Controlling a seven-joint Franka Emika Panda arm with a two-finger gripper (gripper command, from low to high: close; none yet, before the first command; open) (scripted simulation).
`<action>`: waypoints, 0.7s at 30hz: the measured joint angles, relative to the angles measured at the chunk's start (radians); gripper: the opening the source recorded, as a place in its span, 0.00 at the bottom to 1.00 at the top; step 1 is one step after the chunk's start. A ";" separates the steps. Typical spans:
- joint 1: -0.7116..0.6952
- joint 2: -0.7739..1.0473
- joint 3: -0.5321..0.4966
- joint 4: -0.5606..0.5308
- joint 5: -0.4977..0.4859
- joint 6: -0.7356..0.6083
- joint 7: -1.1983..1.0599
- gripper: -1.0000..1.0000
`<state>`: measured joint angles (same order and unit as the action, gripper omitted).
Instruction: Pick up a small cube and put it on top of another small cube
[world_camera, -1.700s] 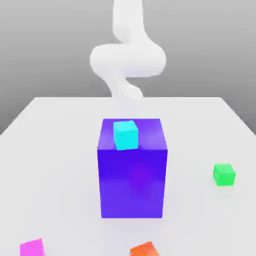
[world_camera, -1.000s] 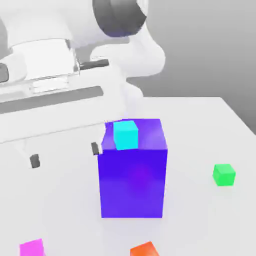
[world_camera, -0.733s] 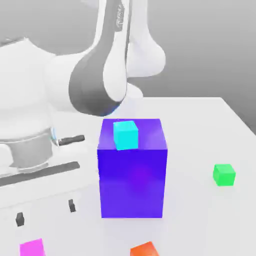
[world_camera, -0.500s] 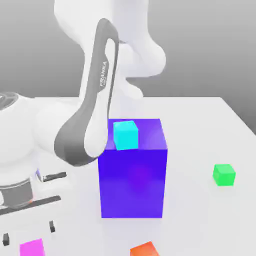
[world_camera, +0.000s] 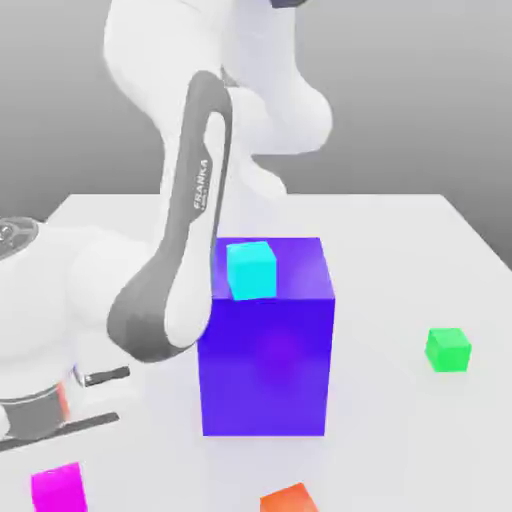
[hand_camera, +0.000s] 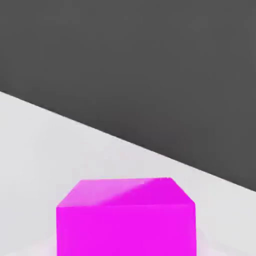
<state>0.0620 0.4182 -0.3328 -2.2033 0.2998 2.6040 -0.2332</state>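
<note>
Exterior view, item list: white worktop (world_camera: 400, 230); big blue-purple block (world_camera: 266, 350) at centre, carrying a small cyan cube (world_camera: 250, 269) on its top face; small green cube (world_camera: 447, 349) on the worktop toward the exterior view's right, well apart from the block; small orange cube (world_camera: 290, 498) at the lower edge; small magenta cube (world_camera: 56, 489) at the lower corner on the exterior view's left, directly beneath the wrist of the white arm (world_camera: 170, 290).

Hand view, item list: magenta cube (hand_camera: 125, 215) seen close, held just above the pale worktop (hand_camera: 40, 145), dark backdrop beyond.

Tool: fingers themselves not discernible; judged drawn together on the magenta cube, given its place right under the hand.

Step in hand: grasp of the magenta cube, seemingly just made; cube apparently already raised slightly off the worktop.

Next move calls for: lift clear, carry across past the tall block without brushing it, then set down squarely on the green cube.

View comparison: exterior view supplies layout and the target; hand view supplies the cube's near face and top edge.
</note>
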 joint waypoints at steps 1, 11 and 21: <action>0.023 -0.019 0.021 -0.019 -0.014 0.000 -0.020 0.00; 0.258 -0.233 0.266 -0.259 -0.141 0.023 -0.266 0.00; 0.664 -0.468 0.504 -0.531 -0.231 0.082 -0.589 0.00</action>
<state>0.7261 -0.0502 0.1715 -2.7339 0.0689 2.6858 -0.8218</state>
